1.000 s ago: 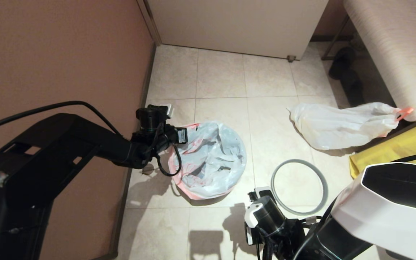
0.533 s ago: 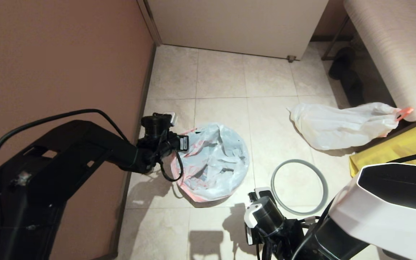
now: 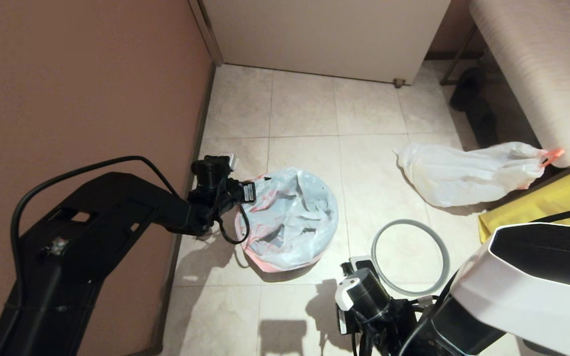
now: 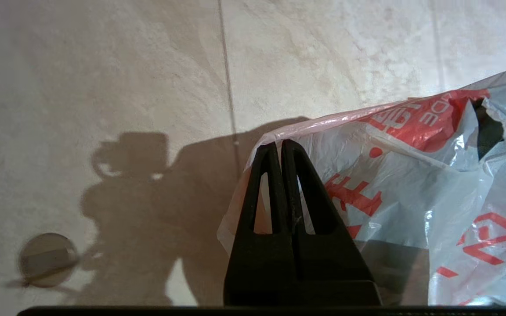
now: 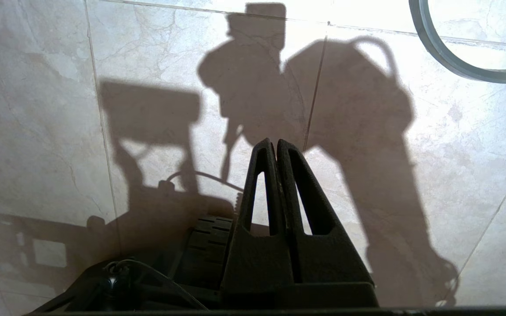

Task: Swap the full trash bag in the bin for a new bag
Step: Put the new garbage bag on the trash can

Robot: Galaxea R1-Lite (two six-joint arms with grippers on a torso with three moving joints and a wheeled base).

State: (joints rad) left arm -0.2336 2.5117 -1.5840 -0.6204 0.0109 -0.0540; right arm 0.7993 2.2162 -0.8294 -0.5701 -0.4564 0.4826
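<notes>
Because the thin new bag [image 3: 290, 220] only drapes loosely over the bin on the floor, a tug could probably tear it or drag it off. Left hand [image 4: 279, 147] is pinched shut on its orange edge; right hand [image 5: 276, 145] hangs shut, empty, near the grey hoop [image 3: 409, 257].

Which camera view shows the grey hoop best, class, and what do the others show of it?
The head view: the whole grey hoop lies flat on the floor tiles, beside the new bag. The right wrist view catches only a curved piece at one corner. The left wrist view shows none of it.
</notes>
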